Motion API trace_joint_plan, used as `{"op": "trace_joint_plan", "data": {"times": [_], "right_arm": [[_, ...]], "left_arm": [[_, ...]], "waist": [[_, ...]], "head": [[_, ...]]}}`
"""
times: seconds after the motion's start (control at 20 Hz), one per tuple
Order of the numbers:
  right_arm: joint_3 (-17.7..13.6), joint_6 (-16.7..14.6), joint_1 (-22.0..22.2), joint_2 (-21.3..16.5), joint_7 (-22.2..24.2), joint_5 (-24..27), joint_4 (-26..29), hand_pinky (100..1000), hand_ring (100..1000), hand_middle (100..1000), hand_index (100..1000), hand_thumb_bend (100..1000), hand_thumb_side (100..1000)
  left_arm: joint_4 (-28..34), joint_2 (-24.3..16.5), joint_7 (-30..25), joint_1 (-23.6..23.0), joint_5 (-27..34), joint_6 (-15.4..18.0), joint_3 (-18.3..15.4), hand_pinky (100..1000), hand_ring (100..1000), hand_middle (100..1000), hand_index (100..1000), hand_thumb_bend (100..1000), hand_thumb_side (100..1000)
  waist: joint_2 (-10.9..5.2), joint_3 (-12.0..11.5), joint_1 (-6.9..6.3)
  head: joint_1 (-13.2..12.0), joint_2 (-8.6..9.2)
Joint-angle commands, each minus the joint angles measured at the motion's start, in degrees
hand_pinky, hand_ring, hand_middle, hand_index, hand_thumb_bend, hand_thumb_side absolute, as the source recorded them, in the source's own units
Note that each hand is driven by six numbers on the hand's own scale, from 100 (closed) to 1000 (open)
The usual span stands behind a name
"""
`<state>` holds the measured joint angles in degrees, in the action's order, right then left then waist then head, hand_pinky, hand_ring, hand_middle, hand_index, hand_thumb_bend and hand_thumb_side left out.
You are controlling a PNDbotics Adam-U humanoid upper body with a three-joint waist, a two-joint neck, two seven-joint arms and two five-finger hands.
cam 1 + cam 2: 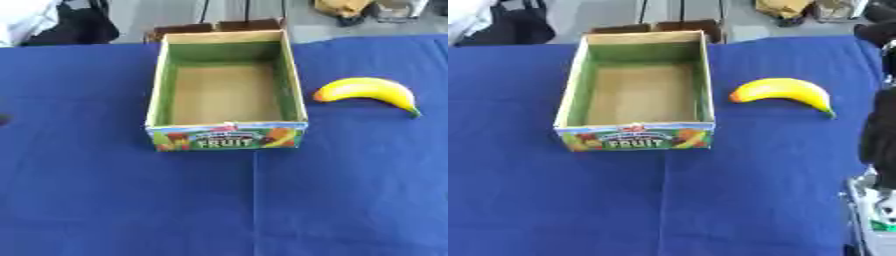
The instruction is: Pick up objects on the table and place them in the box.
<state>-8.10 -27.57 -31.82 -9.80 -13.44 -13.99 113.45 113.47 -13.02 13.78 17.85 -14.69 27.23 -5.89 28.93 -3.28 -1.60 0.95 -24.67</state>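
So we are starting out: the banana (367, 92) is lying right of the empty box (227, 137). Our right arm (878, 127) is showing at the right edge, but we cannot tell its fingers; next we are reaching for the banana.

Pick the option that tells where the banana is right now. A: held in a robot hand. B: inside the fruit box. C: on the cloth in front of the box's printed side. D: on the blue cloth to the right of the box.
D: the banana lies on the blue cloth to the right of the fruit box, apart from it, and the box holds nothing.
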Motion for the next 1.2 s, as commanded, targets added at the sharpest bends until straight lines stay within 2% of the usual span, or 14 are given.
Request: {"op": "trace_joint_plan", "data": {"times": [0.05,0.35,0.65,0.95,1.2], "right_arm": [[-0.3,0.0,-0.6,-0.9,0.0,0.4,1.1,749,783,565,802,100,1000],[-0.6,0.4,-1.1,-2.1,-0.3,-0.3,1.1,747,783,565,800,100,1000],[0.8,4.7,-6.5,-8.2,0.9,-4.4,0.1,743,790,560,811,108,1000],[3.1,9.7,-13.0,-13.1,5.2,-9.4,-6.6,741,792,538,821,333,1000],[5.8,13.4,-17.9,-15.5,9.5,-13.8,-11.8,742,804,539,824,434,1000]], "left_arm": [[1.1,-0.6,0.3,0.3,0.0,0.0,-0.3,737,793,804,922,100,908],[1.1,-0.6,0.4,0.2,0.0,0.0,-0.2,736,793,805,922,100,909],[1.1,-0.6,0.2,0.0,0.1,-0.1,0.0,736,793,804,922,100,910],[1.1,-0.6,-0.1,-0.3,0.3,-0.2,0.2,736,793,804,922,100,912],[1.1,-0.5,-0.2,-0.5,0.4,-0.2,0.3,736,792,804,921,100,913]], "waist": [[-15.33,-0.2,-0.42],[-15.29,-0.2,-0.40],[-15.55,-0.5,-0.23],[-15.68,-0.9,-0.47],[-15.64,-1.2,-0.72]], "head": [[0.1,-0.15],[0.1,-0.55],[1.4,-1.65],[3.5,-2.76],[4.5,-2.95]]}}
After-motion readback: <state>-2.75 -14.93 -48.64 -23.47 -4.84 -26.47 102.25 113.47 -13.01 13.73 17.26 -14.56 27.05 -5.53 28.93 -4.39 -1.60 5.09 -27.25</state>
